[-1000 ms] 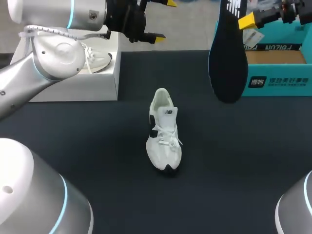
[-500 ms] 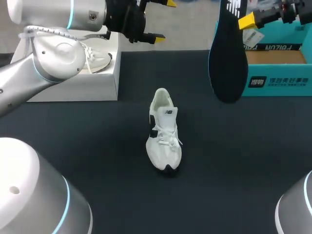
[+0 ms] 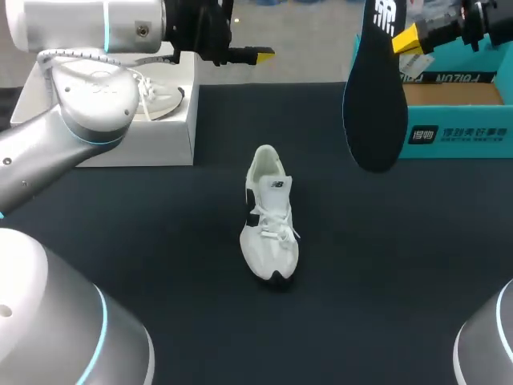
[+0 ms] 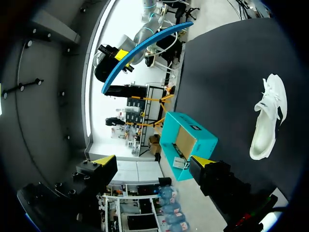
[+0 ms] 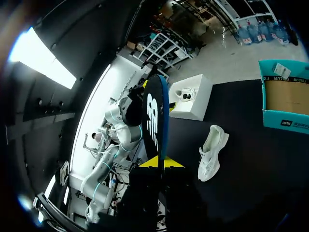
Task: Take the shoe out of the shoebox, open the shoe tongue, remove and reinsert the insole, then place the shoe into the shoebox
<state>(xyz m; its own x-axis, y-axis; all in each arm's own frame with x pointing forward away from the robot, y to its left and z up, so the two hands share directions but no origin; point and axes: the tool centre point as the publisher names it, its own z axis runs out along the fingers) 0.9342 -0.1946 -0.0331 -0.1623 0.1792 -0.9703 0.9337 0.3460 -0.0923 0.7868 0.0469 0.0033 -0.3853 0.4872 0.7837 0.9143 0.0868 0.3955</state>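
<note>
**Left arm (image 3: 88, 88) rolls at the table's far edge; the insole hangs from the right gripper (image 3: 398, 36)**

Compared with a second ago, the left arm's wrist has rolled and lifted slightly. Only one yellow fingertip of the left gripper (image 3: 250, 32) now shows from above, lying level, where two showed before. The shoe, the insole and both boxes have not shifted.

Head view: a dark table (image 3: 160, 241) fills the scene. Near its centre a white shoe (image 3: 268, 216) lies on its sole, heel toward 12 o'clock and black-tipped toe toward 6. At 1 o'clock a dark blue insole (image 3: 374, 104) hangs upright above the table. Its upper end is pinched by the right gripper, which comes in from 2 o'clock. An open teal shoebox (image 3: 457, 132) sits at 2 o'clock, just behind the insole. At 10 o'clock stands a white box (image 3: 136, 144) with a second shoe (image 3: 156, 92) inside. The left gripper hovers at 12 o'clock beside that box, well apart from the shoe on the table.

Left wrist view: the left gripper's (image 4: 153, 162) two yellow tips stand wide apart with nothing between them, so its jaws are open. Ahead of it are the teal shoebox (image 4: 186, 145) and the shoe (image 4: 268, 121) on the dark table. Farther ahead the insole (image 4: 145, 50) shows edge-on as a blue curve, held in the right gripper (image 4: 120, 54).

Right wrist view: the right gripper's (image 5: 160, 163) two yellow tips press the insole (image 5: 155, 116) from both sides, jaws closed on it. The insole rises straight ahead from the fingers. Beyond it lies the shoe (image 5: 211, 152), with the white box (image 5: 193, 101) and the teal shoebox (image 5: 285, 104) farther off.
</note>
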